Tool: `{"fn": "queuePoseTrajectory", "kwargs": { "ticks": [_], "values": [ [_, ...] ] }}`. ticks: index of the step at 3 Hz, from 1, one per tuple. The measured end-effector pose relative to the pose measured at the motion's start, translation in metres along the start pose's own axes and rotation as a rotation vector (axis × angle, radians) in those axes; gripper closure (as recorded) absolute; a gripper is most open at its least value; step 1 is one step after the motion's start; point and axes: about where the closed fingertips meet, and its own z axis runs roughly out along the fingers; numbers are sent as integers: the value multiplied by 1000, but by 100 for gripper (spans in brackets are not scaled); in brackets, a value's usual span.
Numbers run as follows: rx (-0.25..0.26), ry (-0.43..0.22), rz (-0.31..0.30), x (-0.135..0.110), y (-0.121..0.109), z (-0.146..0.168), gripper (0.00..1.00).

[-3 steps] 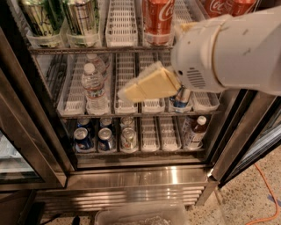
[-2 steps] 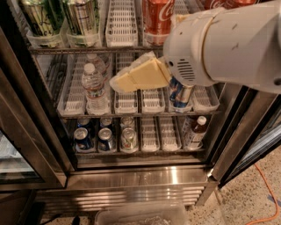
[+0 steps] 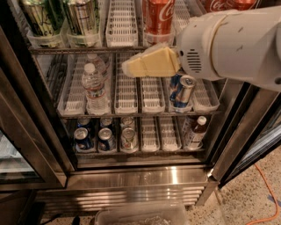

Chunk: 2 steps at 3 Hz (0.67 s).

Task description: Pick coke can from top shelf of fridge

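One red aluminium coke can with white script [image 3: 159, 16] stands in a clear plastic lane on the top shelf [image 3: 88, 49] of the fridge [image 3: 140, 176], right of centre. Left of it is a bare white slotted tray [image 3: 119, 22], then two tall green-and-silver cans [image 3: 81, 15]. A second red can [image 3: 218, 4] peeks above the bulky white arm [image 3: 237, 44], which hides the shelf's right end. The cream wedge-shaped gripper [image 3: 131, 67] hangs just below the coke can's base, pointing left, not touching it; whether it is apart or together I cannot tell. Beneath stand clear water bottles [image 3: 94, 88] and a blue-and-silver can [image 3: 182, 90].
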Motion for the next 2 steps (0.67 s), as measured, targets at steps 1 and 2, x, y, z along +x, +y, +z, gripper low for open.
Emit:
{"fn": "queuePoseTrajectory", "kwargs": {
  "ticks": [1,2],
  "values": [
    [7,-19,99,-4,-15,-5,0],
    [7,-19,99,-4,-15,-5,0]
  ]
}}
